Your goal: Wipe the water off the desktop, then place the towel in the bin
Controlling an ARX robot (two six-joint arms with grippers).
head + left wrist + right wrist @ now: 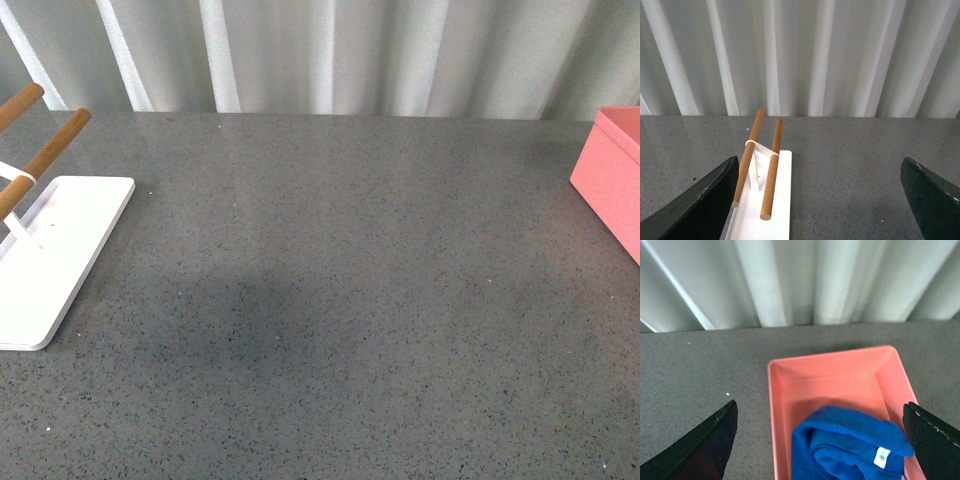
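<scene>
Front view: desktop [340,300] speckled grey; no arm in frame. Bin [612,175] at 3 o'clock edge, cut off by frame. White rack [50,255] with wooden rods [45,150] at 9 o'clock.

Right wrist view: towel [850,447] lies inside bin [835,375], white tag up. Right gripper [822,440] above it, jaws spread wide, holding nothing.

Left wrist view: left gripper [820,200] jaws spread, empty, above rack [765,210].

Your front cam looks down across the desktop [330,300] from the near edge. The left wrist cam faces the far curtain [800,55] over the rack [762,200], the right one sits close above the bin [777,405]; front catches both at its edges.
</scene>
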